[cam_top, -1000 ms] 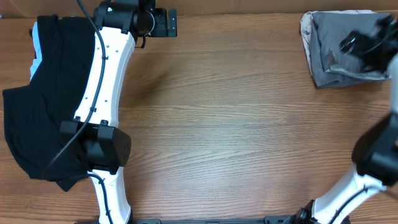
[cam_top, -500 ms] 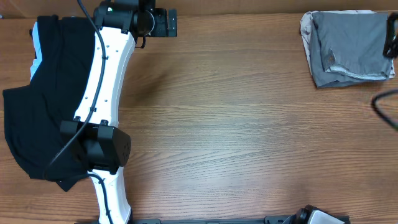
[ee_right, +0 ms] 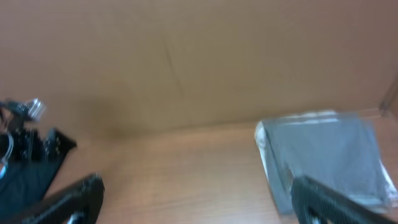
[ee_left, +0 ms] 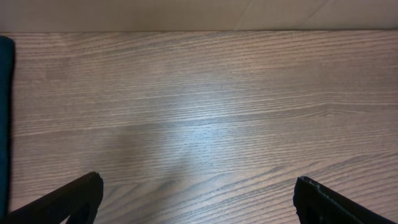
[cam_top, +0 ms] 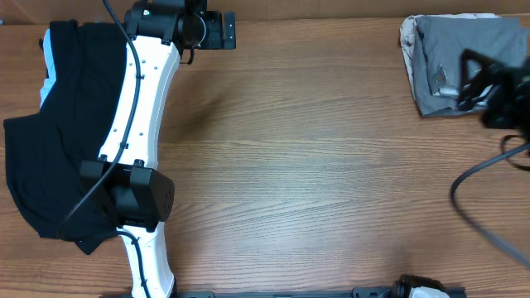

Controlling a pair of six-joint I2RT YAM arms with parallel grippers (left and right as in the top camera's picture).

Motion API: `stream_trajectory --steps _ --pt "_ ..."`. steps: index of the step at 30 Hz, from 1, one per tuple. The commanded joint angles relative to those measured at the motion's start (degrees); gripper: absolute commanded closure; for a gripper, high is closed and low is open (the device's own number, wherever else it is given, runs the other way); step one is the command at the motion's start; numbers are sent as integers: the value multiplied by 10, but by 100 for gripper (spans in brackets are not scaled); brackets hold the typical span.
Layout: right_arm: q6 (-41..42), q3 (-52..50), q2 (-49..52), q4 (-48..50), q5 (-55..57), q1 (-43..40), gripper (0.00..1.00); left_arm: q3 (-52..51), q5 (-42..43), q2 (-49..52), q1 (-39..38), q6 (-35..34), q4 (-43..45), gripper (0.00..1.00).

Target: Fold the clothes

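The grey shorts lie folded at the far right corner of the counter, on top of the beige shorts, which show only as a pale strip along the left edge. The black garment is spread unfolded along the far left, its blue trim peeking out at the top, and from overhead the left arm overlaps its right side. The left fingers are spread wide over bare wood with nothing between them. The right fingers are spread too and empty, looking from above toward the grey shorts. The right arm is a blur at the stack's near right corner (it is well above the cloth). The risks likely sit at both ends. A low pass by the right arm could catch the grey stack, drag it open or nudge it toward the counter's edge. A pinch there might also take the beige layer along. On the left, reaching for the black garment with the arm's own links lying across it could trap or bunch the cloth, and a shallow grip may lift only one layer.
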Motion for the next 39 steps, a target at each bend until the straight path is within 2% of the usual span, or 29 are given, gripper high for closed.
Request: stream_trajectory --steps 1,10,17,21,32,39 --pt "-1 -153 -78 87 34 28 0 4 -2 5 2 11 2 0" --pt "46 -615 -327 397 38 65 0 4 -2 5 2 11 2 0" --pt "76 -858 -478 572 47 92 0 4 -2 5 2 11 2 0" --pt "76 -916 -520 604 48 93 0 3 -2 5 2 11 2 0" --pt "76 -990 -606 598 69 93 0 4 -2 5 2 11 2 0" --pt "76 -990 -629 530 68 95 0 4 -2 5 2 11 2 0"
